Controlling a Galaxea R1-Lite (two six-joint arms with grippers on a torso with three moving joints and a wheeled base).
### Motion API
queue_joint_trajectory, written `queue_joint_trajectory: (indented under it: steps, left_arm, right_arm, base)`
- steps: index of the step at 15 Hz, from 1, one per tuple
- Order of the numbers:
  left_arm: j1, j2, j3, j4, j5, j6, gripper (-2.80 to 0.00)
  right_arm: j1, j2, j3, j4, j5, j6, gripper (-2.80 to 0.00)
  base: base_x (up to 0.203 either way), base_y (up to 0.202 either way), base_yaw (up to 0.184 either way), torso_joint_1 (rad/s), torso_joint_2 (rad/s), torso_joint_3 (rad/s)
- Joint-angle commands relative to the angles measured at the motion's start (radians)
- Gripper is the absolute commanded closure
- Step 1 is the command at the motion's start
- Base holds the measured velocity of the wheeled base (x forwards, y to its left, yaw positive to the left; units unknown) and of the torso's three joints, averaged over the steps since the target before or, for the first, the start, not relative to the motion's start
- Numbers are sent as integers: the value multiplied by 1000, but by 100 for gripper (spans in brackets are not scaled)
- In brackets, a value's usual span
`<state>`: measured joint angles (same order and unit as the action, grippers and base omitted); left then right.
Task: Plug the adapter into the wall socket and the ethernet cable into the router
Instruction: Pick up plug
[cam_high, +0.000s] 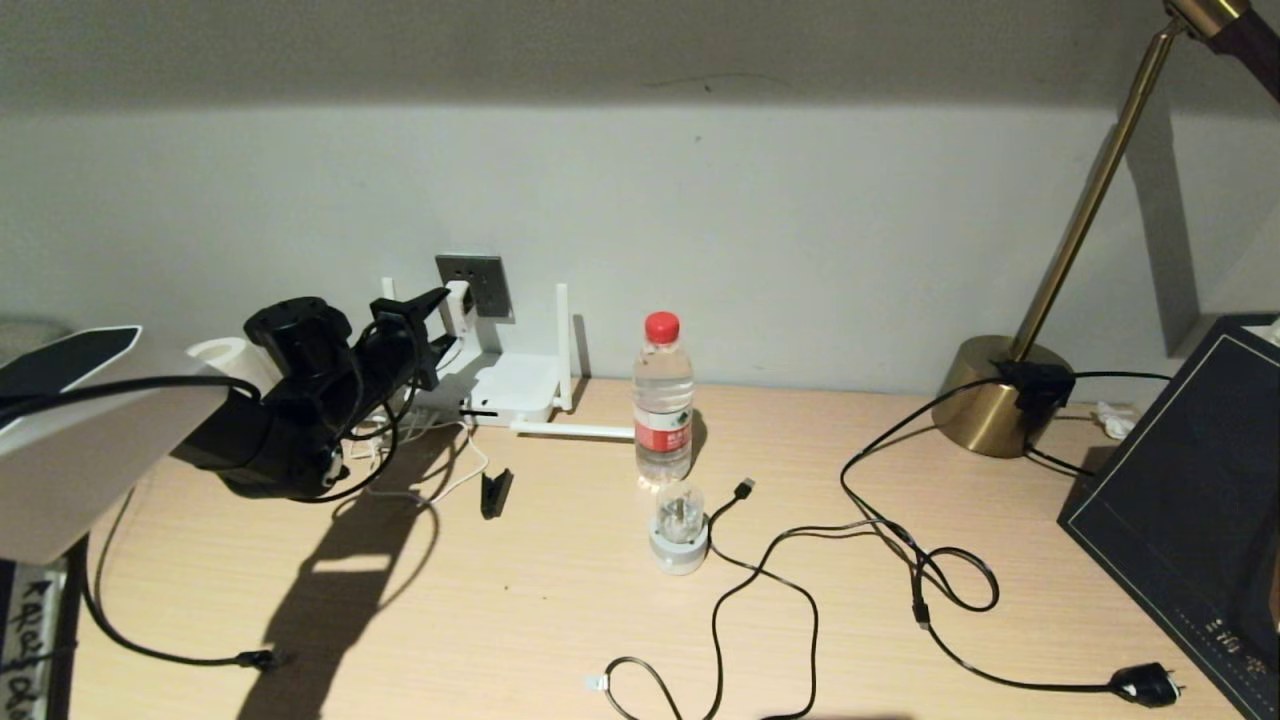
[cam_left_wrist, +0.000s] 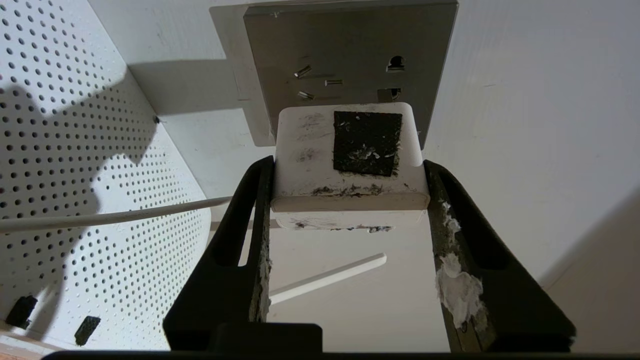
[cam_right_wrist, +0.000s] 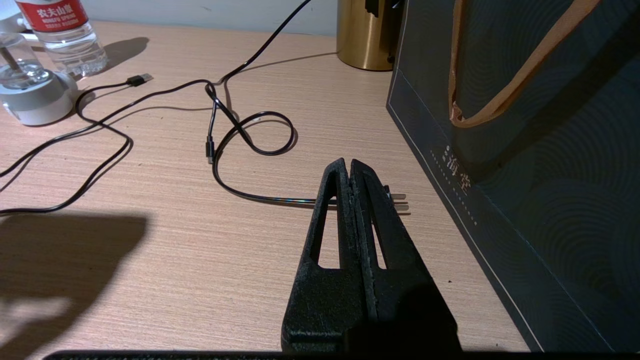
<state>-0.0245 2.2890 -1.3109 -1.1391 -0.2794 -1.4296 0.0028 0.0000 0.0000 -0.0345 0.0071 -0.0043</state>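
My left gripper (cam_high: 447, 303) (cam_left_wrist: 348, 165) is up at the back wall, shut on the white adapter (cam_left_wrist: 350, 165), whose sides touch both black fingers (cam_left_wrist: 260, 210). The adapter's front end is at the grey wall socket (cam_high: 475, 283) (cam_left_wrist: 350, 45). Small socket slots show on the plate just beyond it. How deep the adapter sits I cannot tell. Below the socket lies the white router (cam_high: 515, 390) with its stick antennas (cam_high: 563, 340). The ethernet cable's clear-tipped plug (cam_high: 597, 683) lies at the front of the desk. My right gripper (cam_right_wrist: 348, 162) is shut on nothing, low over the desk.
A water bottle (cam_high: 663, 400) and a round white-and-clear plug piece (cam_high: 679, 530) stand mid-desk. A black USB cable (cam_high: 745, 487) and a black mains plug (cam_high: 1145, 685) (cam_right_wrist: 400, 202) trail across the right side. At the right are a brass lamp base (cam_high: 990, 395) and a dark paper bag (cam_high: 1190, 520) (cam_right_wrist: 525, 125).
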Motion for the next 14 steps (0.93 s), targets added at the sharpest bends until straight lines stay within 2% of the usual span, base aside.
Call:
queue_joint_trajectory:
  steps: [1,14]
  left_arm:
    - [0,3,-7,-7,-1,-8,0]
    - [-5,18,-30,-7,-1,-8,0]
  right_arm:
    - [0,0,11,-1,1,0,0]
    - [0,0,11,-1,1,0,0]
  base:
    - [0,0,0,0,0,0]
    - [0,0,0,0,0,0]
